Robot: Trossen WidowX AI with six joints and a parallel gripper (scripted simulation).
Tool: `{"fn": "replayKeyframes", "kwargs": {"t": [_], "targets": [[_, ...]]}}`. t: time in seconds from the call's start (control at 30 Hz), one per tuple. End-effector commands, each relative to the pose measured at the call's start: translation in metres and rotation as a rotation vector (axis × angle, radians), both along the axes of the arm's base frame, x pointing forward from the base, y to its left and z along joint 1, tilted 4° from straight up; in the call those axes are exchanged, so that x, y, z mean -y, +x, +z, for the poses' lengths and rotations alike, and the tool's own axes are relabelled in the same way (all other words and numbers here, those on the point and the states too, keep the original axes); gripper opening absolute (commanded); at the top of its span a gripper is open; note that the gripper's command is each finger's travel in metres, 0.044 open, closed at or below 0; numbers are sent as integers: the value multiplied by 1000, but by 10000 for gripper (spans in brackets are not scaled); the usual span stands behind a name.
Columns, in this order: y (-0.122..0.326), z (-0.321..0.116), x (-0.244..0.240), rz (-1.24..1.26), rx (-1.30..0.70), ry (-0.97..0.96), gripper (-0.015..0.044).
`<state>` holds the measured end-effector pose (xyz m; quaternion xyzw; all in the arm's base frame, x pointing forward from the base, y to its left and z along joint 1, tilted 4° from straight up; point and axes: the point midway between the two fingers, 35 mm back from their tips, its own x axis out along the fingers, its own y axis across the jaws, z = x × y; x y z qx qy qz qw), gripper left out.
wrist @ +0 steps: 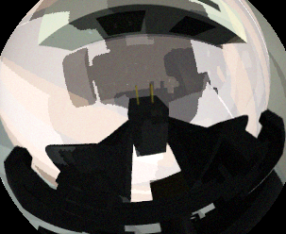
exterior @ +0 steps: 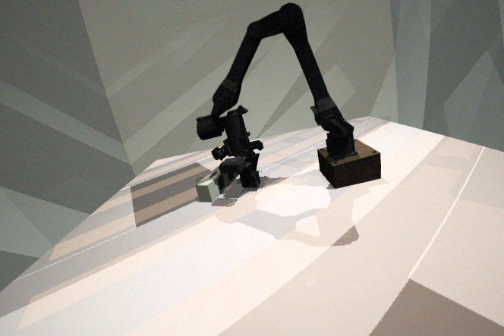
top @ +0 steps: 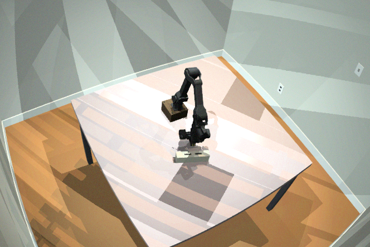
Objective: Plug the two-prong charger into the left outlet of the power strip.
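My gripper (top: 193,144) (exterior: 247,174) (wrist: 145,121) is shut on the black two-prong charger (wrist: 149,113). The charger's two brass prongs (wrist: 152,92) stick out towards the power strip and are in no outlet. The pale green power strip (top: 191,159) (exterior: 207,191) (wrist: 58,29) lies on the table just in front of the gripper. Its dark outlet patches (wrist: 121,23) (wrist: 193,25) face the arm. In the wrist view table shows between prongs and strip, and the prongs line up nearer the left-hand patch. The charger is hard to make out in the top and exterior views.
The table (top: 244,148) (exterior: 285,283) carries the arm's wooden base block (top: 174,112) (exterior: 354,165) behind the gripper. Broad shadows cross the table around the strip. The table's edge lies beyond the strip, with wooden floor past it.
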<state>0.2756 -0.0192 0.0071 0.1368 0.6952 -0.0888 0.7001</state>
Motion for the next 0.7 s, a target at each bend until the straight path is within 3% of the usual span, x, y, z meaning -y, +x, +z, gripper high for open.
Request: {"fn": "replayKeyframes", "kwargs": {"t": [0.0,0.67], "targets": [[5,-1,-1,-3,-1,3,0],[27,0,2,1,2,3,0]]}}
